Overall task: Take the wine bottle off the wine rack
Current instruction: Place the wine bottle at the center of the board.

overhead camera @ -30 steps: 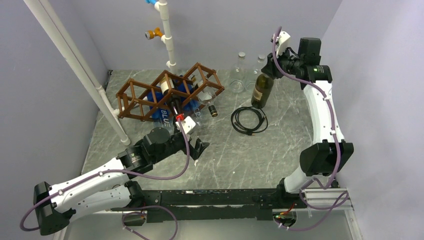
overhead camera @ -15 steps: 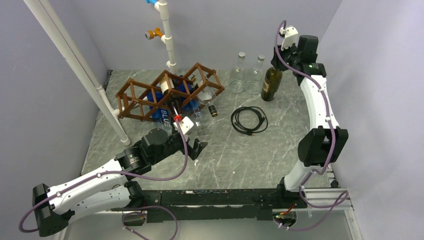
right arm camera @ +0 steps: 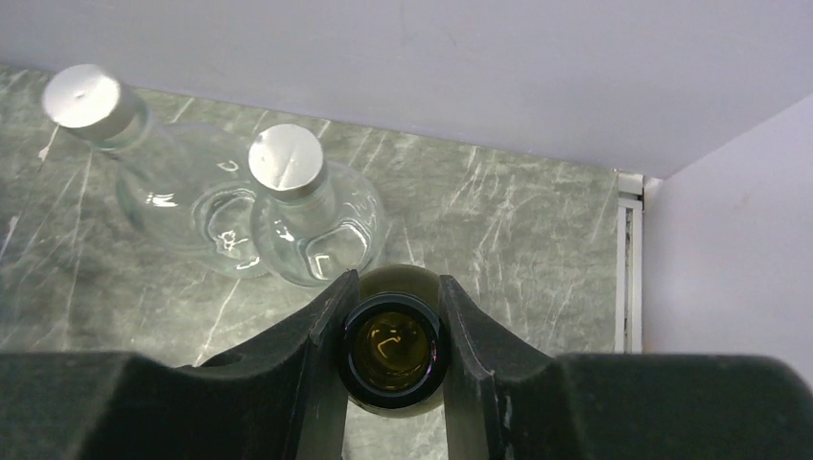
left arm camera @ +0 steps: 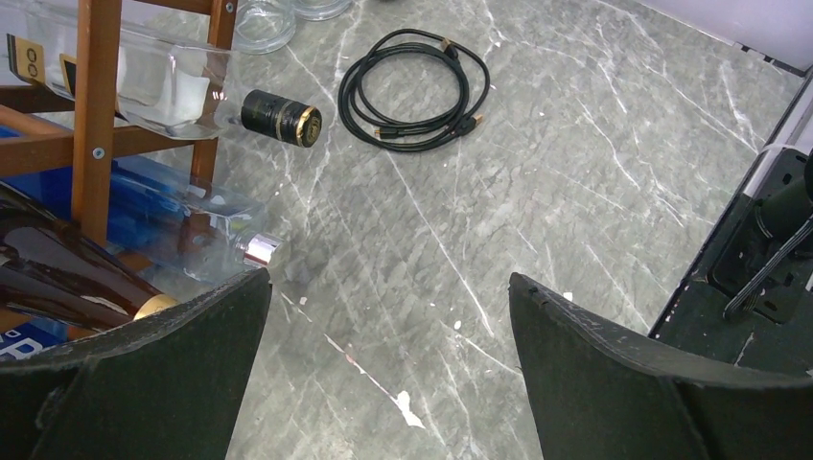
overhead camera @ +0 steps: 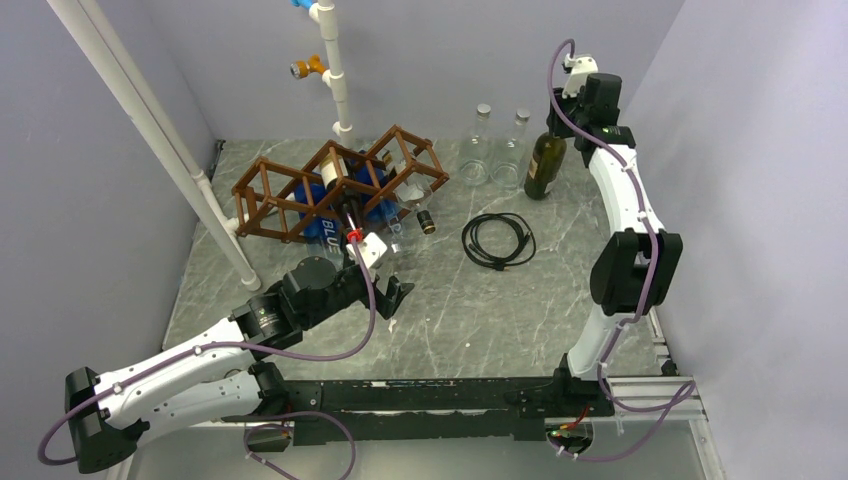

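Observation:
The wine bottle (overhead camera: 544, 168) is dark green and stands upright at the back right of the table, off the rack. My right gripper (overhead camera: 557, 130) is shut on its neck from above. In the right wrist view both fingers press the sides of the wine bottle's open mouth (right arm camera: 393, 350) inside the right gripper (right arm camera: 396, 287). The brown wooden wine rack (overhead camera: 300, 190) lies at the back left, with other bottles in its cells. My left gripper (overhead camera: 395, 298) hangs open in front of the wine rack (left arm camera: 96, 96). Only table shows between the fingers of the left gripper (left arm camera: 388, 278).
Two clear glass bottles (overhead camera: 478, 152) (right arm camera: 288, 206) stand just left of the green one. A coiled black cable (overhead camera: 498, 240) (left arm camera: 412, 91) lies mid-table. A black-capped clear bottle (left arm camera: 281, 117) pokes out of the rack. White pipes (overhead camera: 150, 130) rise at left and back; a wall is close on the right.
The right arm has carried the green bottle back and to the right, from a tilted hold above the cable to upright beside the clear bottles. The left arm has barely moved.

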Motion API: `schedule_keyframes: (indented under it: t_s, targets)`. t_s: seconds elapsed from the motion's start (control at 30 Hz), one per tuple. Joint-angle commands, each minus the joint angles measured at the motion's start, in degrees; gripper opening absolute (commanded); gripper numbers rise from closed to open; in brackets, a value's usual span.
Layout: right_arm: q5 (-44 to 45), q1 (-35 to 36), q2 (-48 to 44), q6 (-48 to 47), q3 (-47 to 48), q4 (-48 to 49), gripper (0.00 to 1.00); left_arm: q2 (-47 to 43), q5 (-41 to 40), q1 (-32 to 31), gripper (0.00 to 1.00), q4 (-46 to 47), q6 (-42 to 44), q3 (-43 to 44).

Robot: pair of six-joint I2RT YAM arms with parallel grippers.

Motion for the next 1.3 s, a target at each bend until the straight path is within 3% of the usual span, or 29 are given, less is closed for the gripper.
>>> schedule_keyframes:
  t_s: [0.0,0.43,0.57,1.27]
  targets:
    - [3.7,-0.3,0.5,2.6,3.9,9.6,0.00,-0.4,-1.1,0.2,1.00,-0.5,1.0,0.7]
    - [4.9,-0.2,4.7,5.0,6.1,11.2,0.00,-0.5,-1.9,0.2,0.99,-1.4,1.1,1.0]
    - [4.1,-0.3,5.2,5.9,6.3,11.3,0.05,-0.6,-1.9,0.2,0.99,-1.6,1.0,1.0]
    - [1.4,-0.3,5.9,5.3,7.3,10.3,0.66,-0.9,-1.5,0.2,1.00,-2.3,0.4,1.9]
